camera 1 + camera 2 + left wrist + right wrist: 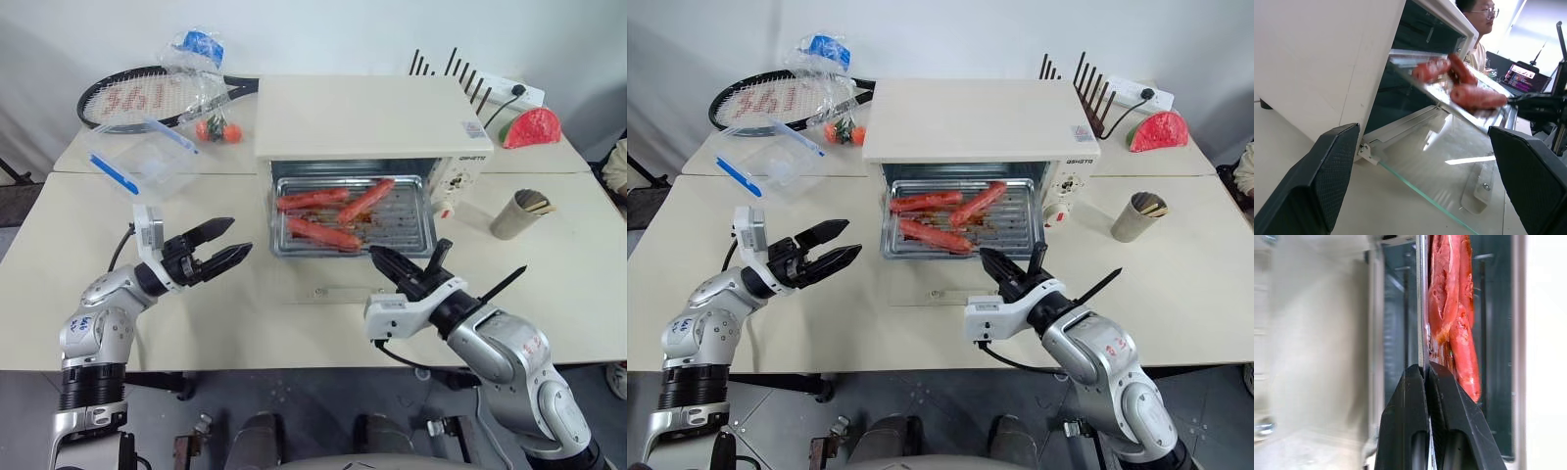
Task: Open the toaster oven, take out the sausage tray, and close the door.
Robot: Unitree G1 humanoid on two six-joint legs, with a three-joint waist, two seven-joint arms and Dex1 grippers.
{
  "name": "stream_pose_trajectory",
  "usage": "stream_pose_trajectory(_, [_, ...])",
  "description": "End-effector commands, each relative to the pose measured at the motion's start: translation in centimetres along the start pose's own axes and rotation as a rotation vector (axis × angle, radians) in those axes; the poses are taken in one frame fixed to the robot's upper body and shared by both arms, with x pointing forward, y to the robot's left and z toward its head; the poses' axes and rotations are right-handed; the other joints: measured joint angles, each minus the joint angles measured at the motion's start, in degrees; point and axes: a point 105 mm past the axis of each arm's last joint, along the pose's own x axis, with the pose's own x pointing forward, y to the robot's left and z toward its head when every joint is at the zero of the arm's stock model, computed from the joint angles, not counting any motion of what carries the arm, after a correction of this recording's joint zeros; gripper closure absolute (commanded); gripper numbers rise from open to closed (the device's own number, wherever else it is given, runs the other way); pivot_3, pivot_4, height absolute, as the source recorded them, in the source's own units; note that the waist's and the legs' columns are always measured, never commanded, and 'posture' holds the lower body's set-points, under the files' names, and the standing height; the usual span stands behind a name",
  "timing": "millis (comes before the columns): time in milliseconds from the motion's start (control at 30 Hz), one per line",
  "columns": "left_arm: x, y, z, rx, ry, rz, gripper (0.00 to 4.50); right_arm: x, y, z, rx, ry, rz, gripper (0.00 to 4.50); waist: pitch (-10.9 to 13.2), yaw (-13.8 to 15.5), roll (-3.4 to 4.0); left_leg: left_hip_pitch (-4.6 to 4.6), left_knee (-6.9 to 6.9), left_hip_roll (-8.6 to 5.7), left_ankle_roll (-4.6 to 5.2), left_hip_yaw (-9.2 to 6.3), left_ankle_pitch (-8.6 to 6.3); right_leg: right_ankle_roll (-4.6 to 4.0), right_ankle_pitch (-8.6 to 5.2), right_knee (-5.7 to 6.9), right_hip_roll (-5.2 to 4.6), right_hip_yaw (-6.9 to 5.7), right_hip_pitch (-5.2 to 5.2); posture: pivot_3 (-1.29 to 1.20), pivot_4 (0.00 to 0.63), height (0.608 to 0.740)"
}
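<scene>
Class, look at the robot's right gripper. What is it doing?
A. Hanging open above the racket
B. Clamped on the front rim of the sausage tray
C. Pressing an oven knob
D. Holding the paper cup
B: the right gripper is shut on the thin front edge of the sausage tray, which sticks out of the oven over the lowered door.
</scene>
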Motion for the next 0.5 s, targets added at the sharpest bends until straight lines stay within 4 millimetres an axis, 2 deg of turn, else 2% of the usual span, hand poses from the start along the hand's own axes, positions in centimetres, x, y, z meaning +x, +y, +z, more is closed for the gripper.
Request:
stream_pose_trajectory(33, [0.2, -0.4, 0.3, -0.011, 0.003, -0.036, 0.03, -1.1, -1.7, 1.5, -0.016, -0.072, -0.070, 4.50, 0.0, 0.0, 0.00, 0.01, 0.00, 0.00, 0.00, 0.00, 0.00, 0.00, 0.00, 0.00, 0.00, 0.00, 0.00, 0.00, 0.150, 0.740])
stream_pose_trajectory(200, [0.3, -1.0, 0.4, -0.092, 0.021, -0.046, 0.03, -1.7, -1.2, 1.6, -0.019, -0.094, -0.046, 4.50, 0.0, 0.0, 0.00, 0.03, 0.01, 0.00, 0.00, 0.00, 0.00, 0.00, 0.00, 0.01, 0.00, 0.01, 0.02, 0.00, 0.150, 0.740])
stream_pose_trajectory(333, [0.4, -1.3, -0.3, -0.241, 0.099, -0.012, 0.03, -2.1, -1.1, 1.9, -0.023, -0.131, -0.039, 4.50, 0.0, 0.0, 0.00, 0.03, 0.02, 0.01, 0.00, -0.01, 0.00, 0.00, 0.00, 0.02, 0.00, 0.02, 0.03, 0.00, 0.150, 0.740])
stream_pose_trajectory(500, [1.1, -2.3, 0.2, -0.468, 0.147, -0.029, 0.03, -3.0, -0.3, 2.2, -0.029, -0.184, -0.004, 4.50, 0.0, 0.3, -0.03, 0.08, 0.04, 0.00, 0.00, -0.07, 0.00, 0.00, 0.00, 0.02, 0.00, 0.05, 0.12, 0.00, 0.150, 0.740])
